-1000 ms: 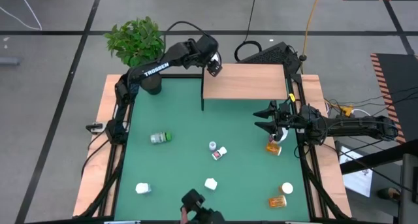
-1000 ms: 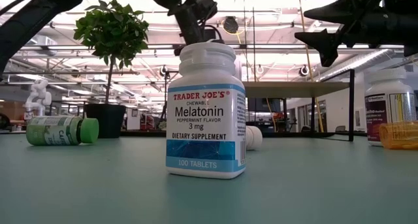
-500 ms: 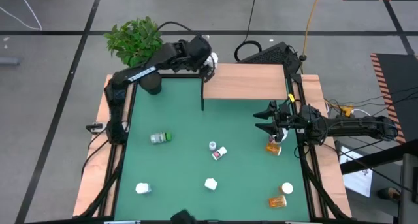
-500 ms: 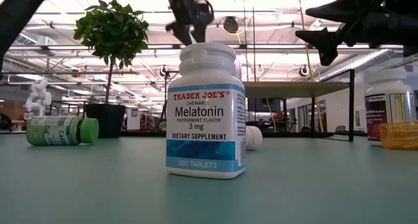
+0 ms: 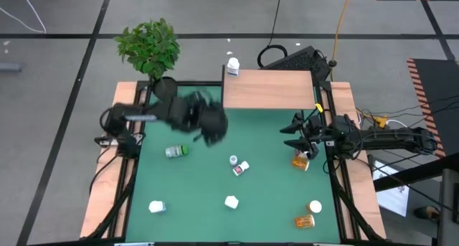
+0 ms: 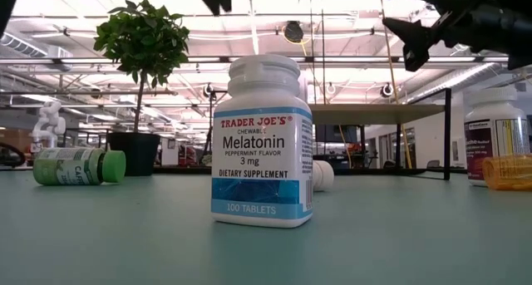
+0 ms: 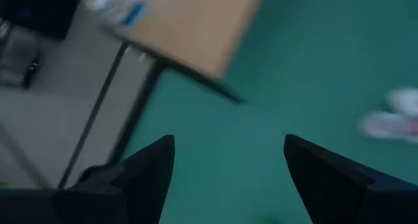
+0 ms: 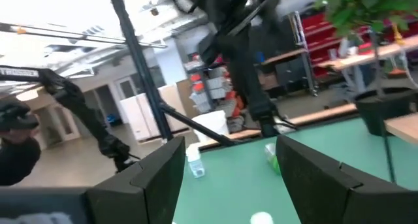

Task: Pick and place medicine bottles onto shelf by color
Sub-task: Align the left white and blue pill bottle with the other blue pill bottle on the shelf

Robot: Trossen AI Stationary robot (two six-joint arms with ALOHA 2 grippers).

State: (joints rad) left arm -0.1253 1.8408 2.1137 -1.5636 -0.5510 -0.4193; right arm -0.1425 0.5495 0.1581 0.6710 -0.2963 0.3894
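On the shelf (image 5: 269, 90) corner — one white bottle (image 5: 232, 64) | left claw (image 5: 208, 128) released, empty | right claw (image 5: 295, 133) released

High view: overhead, facing straight down, covering the whole desk (image 5: 193, 210). Low view: at desk-top level, facing across into the room, very near a white Melatonin bottle (image 6: 263, 140). Left wrist view: angled down past its own jaws at the shelf (image 7: 189, 28). Right wrist view: level across the desk. High and low views share the potted plant (image 5: 149, 46).
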